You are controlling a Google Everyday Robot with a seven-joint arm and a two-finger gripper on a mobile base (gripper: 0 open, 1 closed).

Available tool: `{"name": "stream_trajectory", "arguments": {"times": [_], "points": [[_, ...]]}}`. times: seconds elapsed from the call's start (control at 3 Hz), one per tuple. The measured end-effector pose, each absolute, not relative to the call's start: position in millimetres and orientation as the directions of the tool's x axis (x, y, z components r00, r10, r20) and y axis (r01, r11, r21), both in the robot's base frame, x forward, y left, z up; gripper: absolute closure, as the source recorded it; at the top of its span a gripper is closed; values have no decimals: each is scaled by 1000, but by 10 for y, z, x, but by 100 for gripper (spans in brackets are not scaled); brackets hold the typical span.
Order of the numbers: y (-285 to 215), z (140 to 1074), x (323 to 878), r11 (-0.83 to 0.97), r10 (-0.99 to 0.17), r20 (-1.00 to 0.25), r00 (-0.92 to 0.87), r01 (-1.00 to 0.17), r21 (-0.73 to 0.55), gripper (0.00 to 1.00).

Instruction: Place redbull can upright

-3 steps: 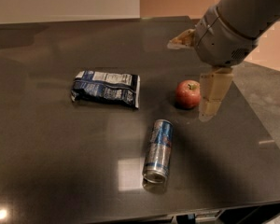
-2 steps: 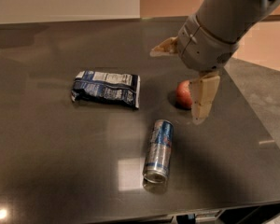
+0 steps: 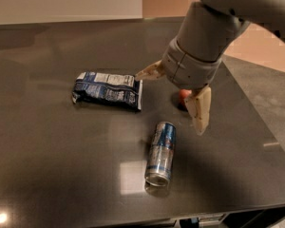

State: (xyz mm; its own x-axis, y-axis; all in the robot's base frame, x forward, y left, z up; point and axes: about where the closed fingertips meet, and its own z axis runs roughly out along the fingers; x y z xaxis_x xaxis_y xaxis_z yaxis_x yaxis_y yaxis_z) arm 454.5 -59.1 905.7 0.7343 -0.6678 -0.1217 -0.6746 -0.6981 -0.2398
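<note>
In the camera view, a dark, shiny bench (image 3: pixel 47 165) fills most of the picture. The redbull can (image 3: pixel 160 153) lies on its side on the bench, near the front edge and a little right of the middle. It is not standing up. One silver end faces the front edge and the other end points toward the back.

The gripper (image 3: pixel 168 103) hangs over the bench, just behind the can and a bit to its right. Its two tan fingers (image 3: pixel 199 110) are spread wide apart. One finger points to the left and the other points down toward the bench. The gripper does not touch the can.

A small red apple (image 3: pixel 183 95) peeks out from behind the gripper. A flat blue and white snack bag (image 3: pixel 107 89) lies to the left of the gripper, nearer the back edge than the can.
</note>
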Motion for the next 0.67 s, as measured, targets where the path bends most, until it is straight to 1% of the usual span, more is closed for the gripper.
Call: {"name": "stream_trajectory", "arguments": {"times": [0.33, 0.67], "points": [[-564, 8872, 4462, -794, -568, -78, 819, -571, -210, 0], [-533, 8726, 4288, -867, -463, -61, 885, -466, -176, 0]]}}
